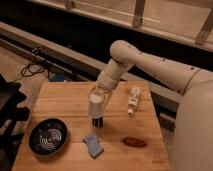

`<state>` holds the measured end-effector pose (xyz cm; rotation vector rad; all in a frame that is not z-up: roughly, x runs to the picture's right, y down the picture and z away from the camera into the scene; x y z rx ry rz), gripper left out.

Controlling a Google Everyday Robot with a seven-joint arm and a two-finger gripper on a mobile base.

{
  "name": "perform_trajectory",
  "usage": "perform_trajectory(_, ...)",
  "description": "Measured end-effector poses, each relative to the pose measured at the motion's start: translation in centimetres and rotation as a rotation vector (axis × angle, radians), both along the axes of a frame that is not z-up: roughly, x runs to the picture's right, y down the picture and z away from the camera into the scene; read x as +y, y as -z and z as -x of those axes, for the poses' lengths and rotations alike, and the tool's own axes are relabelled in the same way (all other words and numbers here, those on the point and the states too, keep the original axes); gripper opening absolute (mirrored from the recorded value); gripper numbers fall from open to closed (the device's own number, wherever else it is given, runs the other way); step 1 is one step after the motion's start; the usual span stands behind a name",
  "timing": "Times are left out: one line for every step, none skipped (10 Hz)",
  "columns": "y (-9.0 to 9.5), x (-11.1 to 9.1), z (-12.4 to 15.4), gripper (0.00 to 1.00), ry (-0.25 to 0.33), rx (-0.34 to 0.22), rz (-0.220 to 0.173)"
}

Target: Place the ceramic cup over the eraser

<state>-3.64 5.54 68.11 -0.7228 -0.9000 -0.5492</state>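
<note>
My gripper [99, 93] is at the end of the white arm, over the middle of the wooden table [65, 100]. It is open around a white ceramic cup [95, 106], which is upright. Directly below the cup a small dark block, the eraser [97, 121], stands on the table. The cup's bottom sits at the eraser's top; I cannot tell whether they touch.
A black bowl [48, 137] sits at the front left. A blue object [93, 145] lies in front of the eraser. A brown oblong object [135, 142] lies at the front right. A white bottle [133, 100] lies at the right, near the table's far edge.
</note>
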Motion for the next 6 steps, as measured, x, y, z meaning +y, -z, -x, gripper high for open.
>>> perform_trajectory(0.02,-0.02,0.04,0.73,0.0,-0.004,-0.002)
perform_trajectory(0.01,0.01,0.11,0.79,0.0,-0.008,-0.002)
perform_trajectory(-0.03,0.04,0.14,0.8,0.0,-0.012,-0.002)
perform_trajectory(-0.03,-0.02,0.17,0.8,0.0,-0.013,-0.004)
perform_trajectory(-0.07,0.04,0.19,0.79,0.0,-0.015,-0.003)
perform_trajectory(0.01,0.27,0.16,0.76,0.007,-0.014,-0.003)
